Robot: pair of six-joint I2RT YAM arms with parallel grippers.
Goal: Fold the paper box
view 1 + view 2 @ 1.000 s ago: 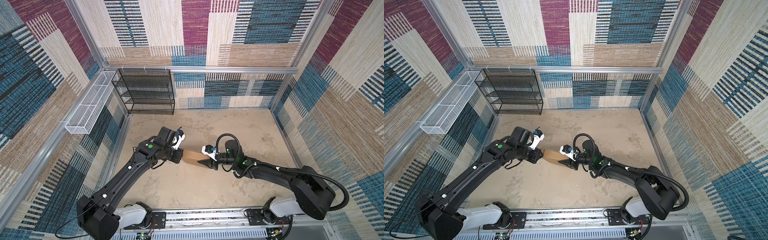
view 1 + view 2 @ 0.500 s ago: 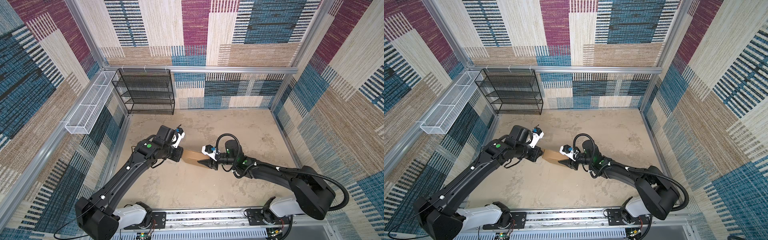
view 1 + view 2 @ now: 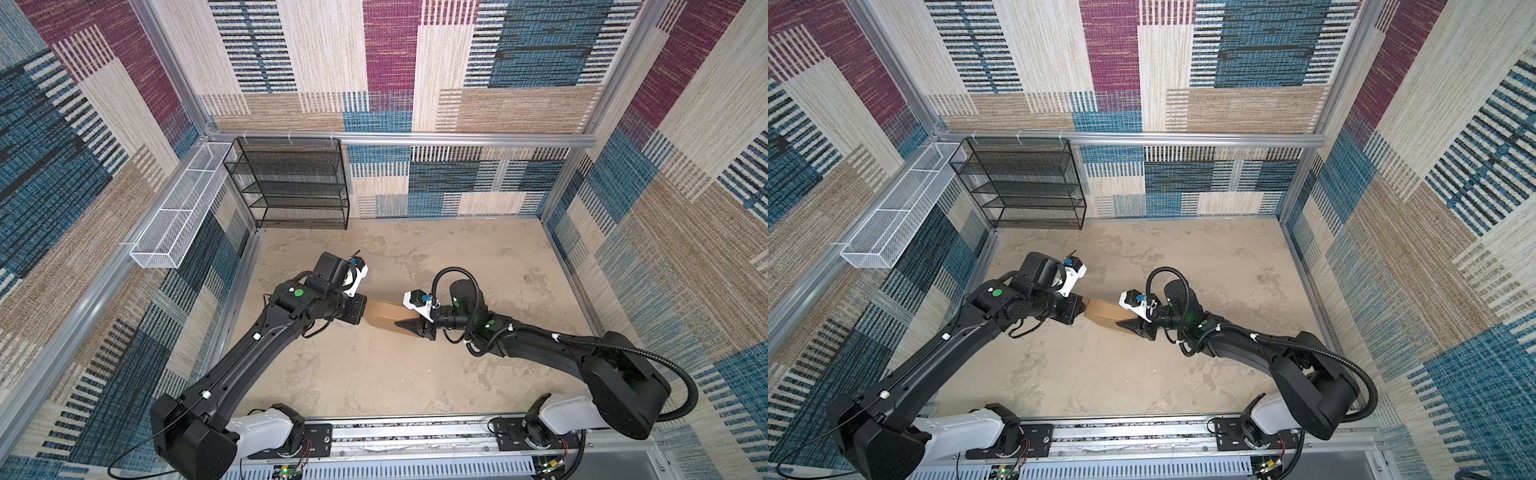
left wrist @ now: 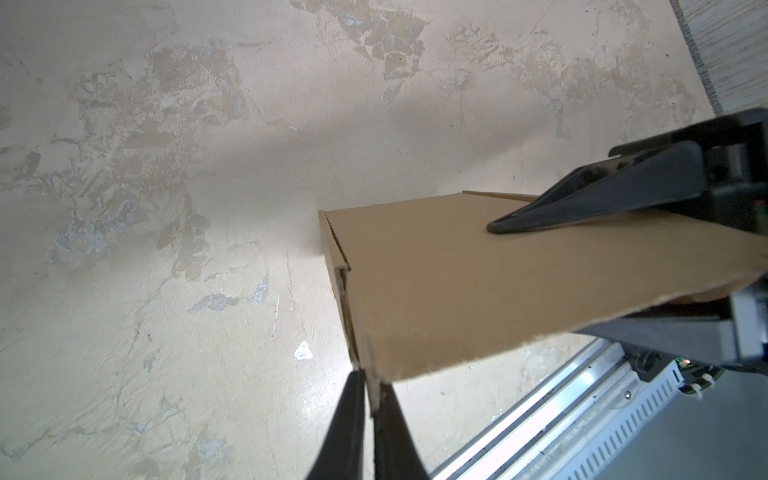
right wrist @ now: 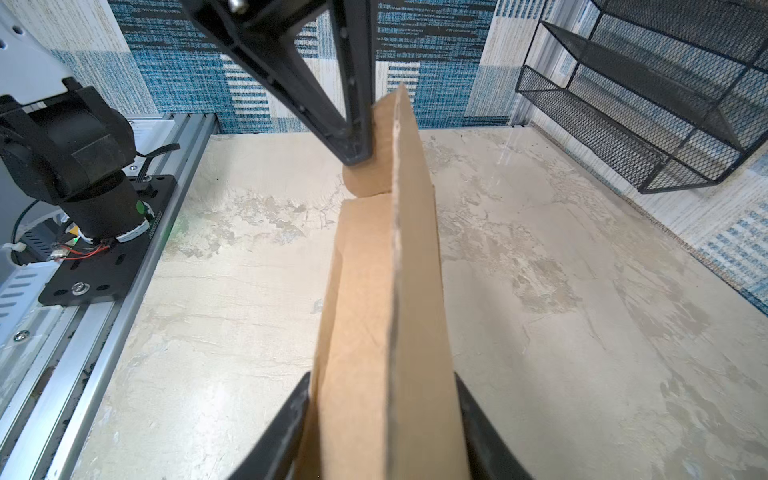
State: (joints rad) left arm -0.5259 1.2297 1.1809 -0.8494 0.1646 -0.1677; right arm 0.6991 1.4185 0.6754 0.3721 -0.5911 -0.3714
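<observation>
Box (image 3: 384, 312): a shallow, folded brown box. It bridges the gap between your two grippers in both top views and looks to be lifted clear of the table (image 3: 374, 374).
Left gripper (image 4: 371, 382): the jaws are almost together, pinching a thin cardboard edge at one box corner. The rest of the box stretches ahead of your fingertips.
Right gripper (image 5: 382, 386): the jaws are about half apart and clamped across the box's thickness, one finger on each broad face. The box runs forward from between them, toward the left gripper.
Why the right hold: it likely acts as your anchor. Gripping both faces keeps the panels pressed together and stops the box from twisting.
Why the left pinch: it is probably there to steer a side flap or tab along the end wall, so you need only a fine grip on a single layer.
Step in hand: closing or tucking the end nearest the left gripper, by my judgement.
Watch: the pinched edge is thin, so a hard pull against the right clamp could crease it or let it slip.
</observation>
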